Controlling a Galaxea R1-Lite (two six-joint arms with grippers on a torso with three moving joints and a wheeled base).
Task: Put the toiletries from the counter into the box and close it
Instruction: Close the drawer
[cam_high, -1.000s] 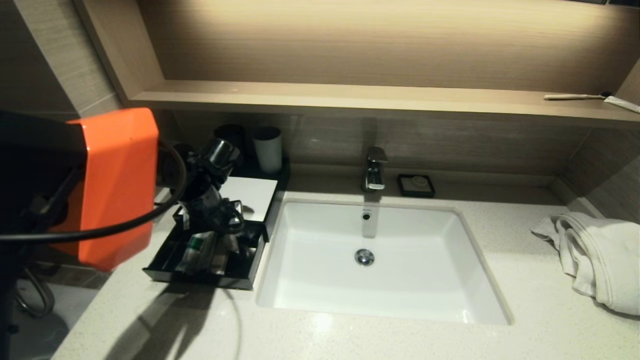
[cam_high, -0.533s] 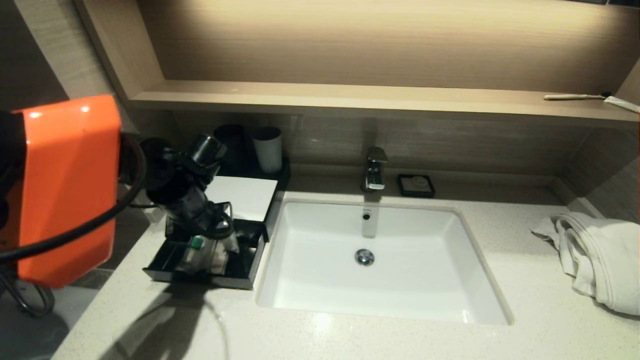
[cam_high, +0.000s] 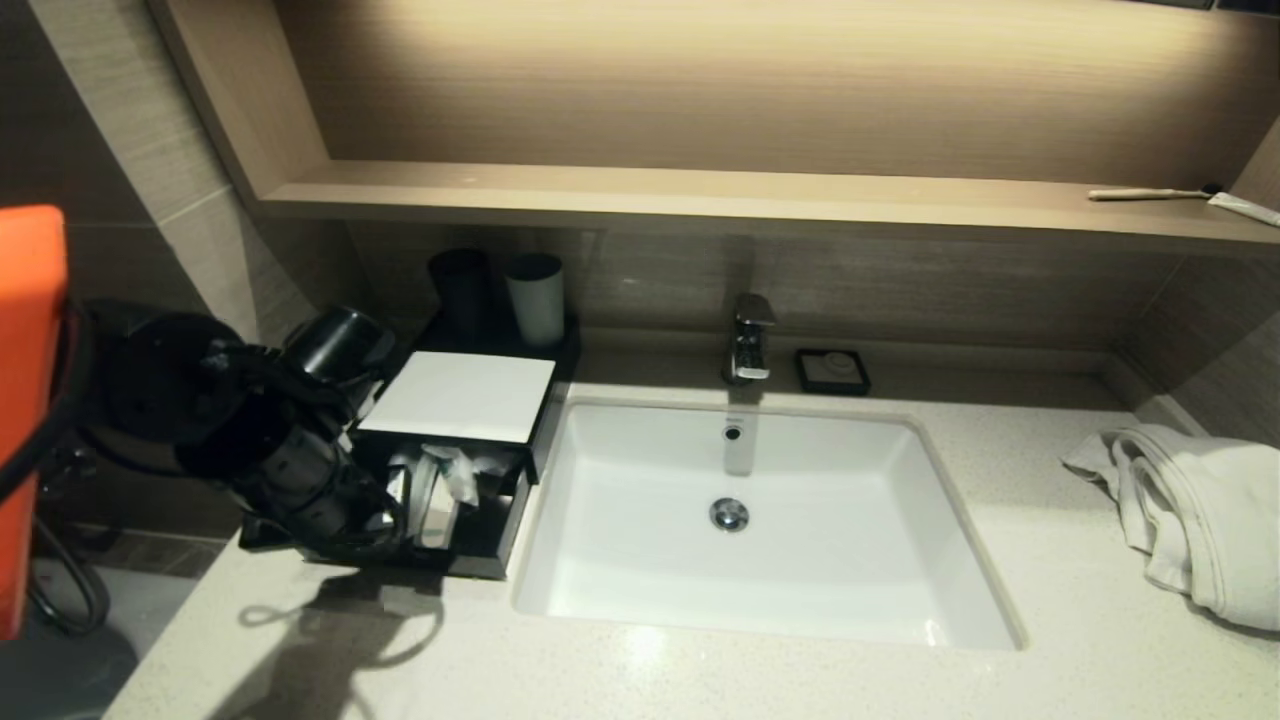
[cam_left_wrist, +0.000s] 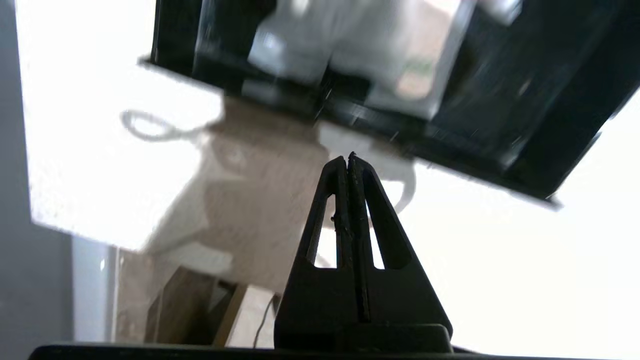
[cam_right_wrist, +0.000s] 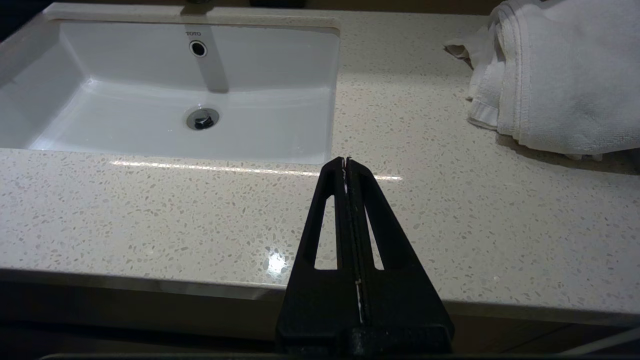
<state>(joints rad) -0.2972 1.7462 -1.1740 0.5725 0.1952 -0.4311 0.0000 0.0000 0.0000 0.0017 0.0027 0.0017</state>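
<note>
I've pulled my left claw (cam_left_wrist: 348, 159) back from over the box (cam_high: 470, 548) to its front edge, pinched shut and empty. Toiletries (cam_high: 432, 487) now lie inside; closing remains. My right claw (cam_right_wrist: 346, 161), shut, idles above the worktop (cam_right_wrist: 150, 210).

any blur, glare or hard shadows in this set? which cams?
Left wrist view: the black box and its contents are smeared by motion, the counter is blown out white, and the shut left gripper stays sharp. Head view: the arm throws a hard shadow on the counter in front of the box. Right wrist view: sharp, with a specular streak along the sink edge beyond the shut right gripper.
</note>
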